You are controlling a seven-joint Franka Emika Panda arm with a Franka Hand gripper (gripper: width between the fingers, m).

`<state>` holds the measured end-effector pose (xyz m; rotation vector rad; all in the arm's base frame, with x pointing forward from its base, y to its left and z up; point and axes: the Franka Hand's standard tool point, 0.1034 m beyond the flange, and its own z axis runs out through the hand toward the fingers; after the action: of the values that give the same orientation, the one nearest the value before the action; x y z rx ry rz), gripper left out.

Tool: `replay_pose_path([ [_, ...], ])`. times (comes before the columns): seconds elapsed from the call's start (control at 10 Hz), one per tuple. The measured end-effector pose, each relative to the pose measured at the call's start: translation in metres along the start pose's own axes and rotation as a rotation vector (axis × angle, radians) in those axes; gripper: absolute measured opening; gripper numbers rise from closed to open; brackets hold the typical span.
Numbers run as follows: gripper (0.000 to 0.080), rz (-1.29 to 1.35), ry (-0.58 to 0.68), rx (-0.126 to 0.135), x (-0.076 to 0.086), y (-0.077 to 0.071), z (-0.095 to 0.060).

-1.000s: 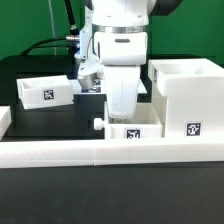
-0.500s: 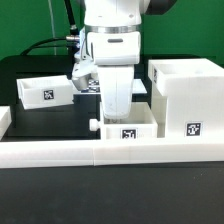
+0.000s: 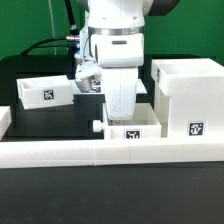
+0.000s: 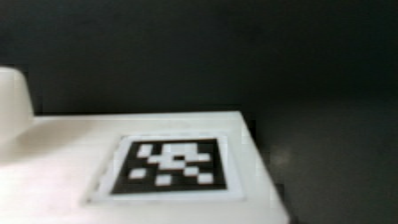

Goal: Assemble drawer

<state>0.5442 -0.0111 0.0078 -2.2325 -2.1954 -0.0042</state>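
I see the white two-finger gripper point(image 3: 122, 112) hanging down into the small white plastic open-topped tray point(image 3: 150, 130) with a side knob. The tray sits mid-table against the long low white rail point(image 3: 60, 152). I cannot tell whether the fingers are spread or pinching, because the tray wall hides them. In the exterior view, the large white cubic case point(image 3: 185, 95) stands just beside the tray at its 3 o'clock, and the second tray point(image 3: 45, 92) lies at 10 o'clock. The blurred wrist view shows a black-and-white square tag point(image 4: 173, 165) on white plastic over the black table point(image 4: 267, 50).
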Motion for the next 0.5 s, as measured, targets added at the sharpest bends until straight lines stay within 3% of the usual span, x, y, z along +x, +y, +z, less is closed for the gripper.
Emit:
replay_pose_path([
  [0.3, 0.0041, -0.002, 0.001, -0.002, 0.0020, 0.0004, 0.0000],
  [0.4, 0.0041, 0.006, 0.000, -0.020, 0.0019, 0.0031, -0.0010],
  [0.5, 0.0041, 0.008, 0.000, -0.019, 0.0027, 0.0043, -0.0019],
])
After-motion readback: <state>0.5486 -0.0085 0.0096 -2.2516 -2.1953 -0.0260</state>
